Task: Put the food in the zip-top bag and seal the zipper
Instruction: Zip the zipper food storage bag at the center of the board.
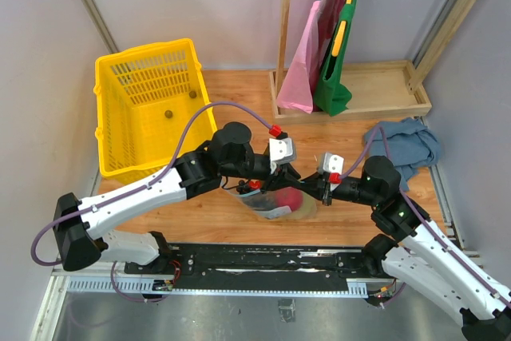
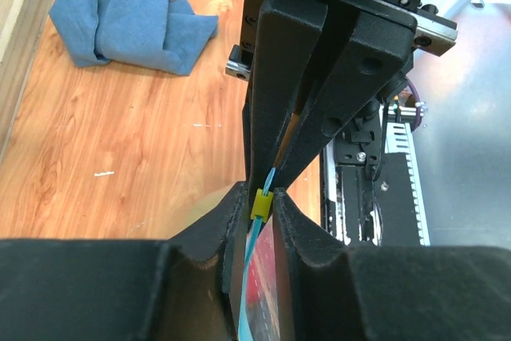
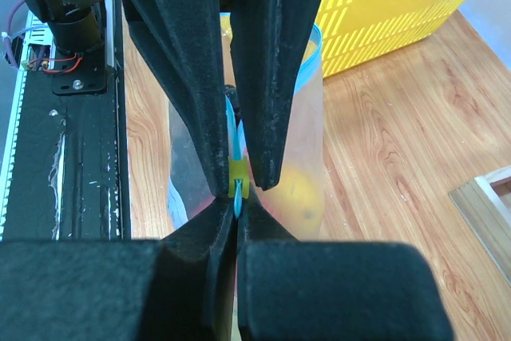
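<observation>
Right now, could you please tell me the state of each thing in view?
zip-top bag: food inside
zipper: pinched by the right gripper only; seal cannot be told
left gripper: closing on the zipper
right gripper: shut on the zipper
blue cloth: crumpled
yellow basket: upright

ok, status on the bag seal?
Left gripper closing on the zipper. Right gripper shut on it, both meeting at the yellow slider. Food inside the zip-top bag. Nothing in the way.
</observation>
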Available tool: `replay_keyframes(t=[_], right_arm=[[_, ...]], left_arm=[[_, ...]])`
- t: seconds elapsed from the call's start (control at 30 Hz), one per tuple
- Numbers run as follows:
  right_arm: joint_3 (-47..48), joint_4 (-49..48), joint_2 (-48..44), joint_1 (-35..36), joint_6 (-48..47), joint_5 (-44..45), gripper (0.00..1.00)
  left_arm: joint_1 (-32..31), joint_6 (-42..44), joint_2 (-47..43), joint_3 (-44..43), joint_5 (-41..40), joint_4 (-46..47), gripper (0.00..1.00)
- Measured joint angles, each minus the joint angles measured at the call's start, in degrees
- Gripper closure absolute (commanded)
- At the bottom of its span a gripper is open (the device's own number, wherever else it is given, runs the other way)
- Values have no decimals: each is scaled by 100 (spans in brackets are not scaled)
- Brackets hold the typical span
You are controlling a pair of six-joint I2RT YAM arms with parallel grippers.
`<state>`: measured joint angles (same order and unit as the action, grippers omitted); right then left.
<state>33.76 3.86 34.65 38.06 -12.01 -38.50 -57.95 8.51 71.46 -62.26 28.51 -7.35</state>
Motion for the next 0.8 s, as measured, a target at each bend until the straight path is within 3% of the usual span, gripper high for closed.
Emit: replay_keyframes(t=[0.07, 0.27, 0.8], right_arm=[[0, 15, -17, 0, 0, 15, 99], [-13, 85, -90, 0, 4, 186, 99], [-52, 166, -302, 0, 22, 579, 99]], left_arm=[[0, -11, 24, 0, -13, -7, 88], [-4, -17, 66, -26, -44, -79, 99], [-31, 24, 59, -238, -544, -737, 100]])
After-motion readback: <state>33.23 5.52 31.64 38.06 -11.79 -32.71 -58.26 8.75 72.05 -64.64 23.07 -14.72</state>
